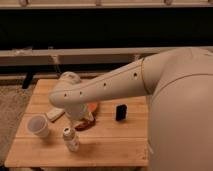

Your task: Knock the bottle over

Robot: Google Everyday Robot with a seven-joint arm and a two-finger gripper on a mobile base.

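The bottle (70, 139) is small and whitish with a pale round cap. It stands upright near the front of the wooden table (115, 145). My arm reaches in from the right and bends down over the middle of the table. The gripper (81, 120) hangs at its end, just behind and to the right of the bottle, a little apart from it. The arm's wrist hides most of the gripper.
A white cup (38, 126) stands left of the bottle. A flat white block (55, 114) lies behind the cup. A reddish-orange packet (92, 116) lies under the gripper. A small black object (120, 112) stands to the right. The table's front edge is close to the bottle.
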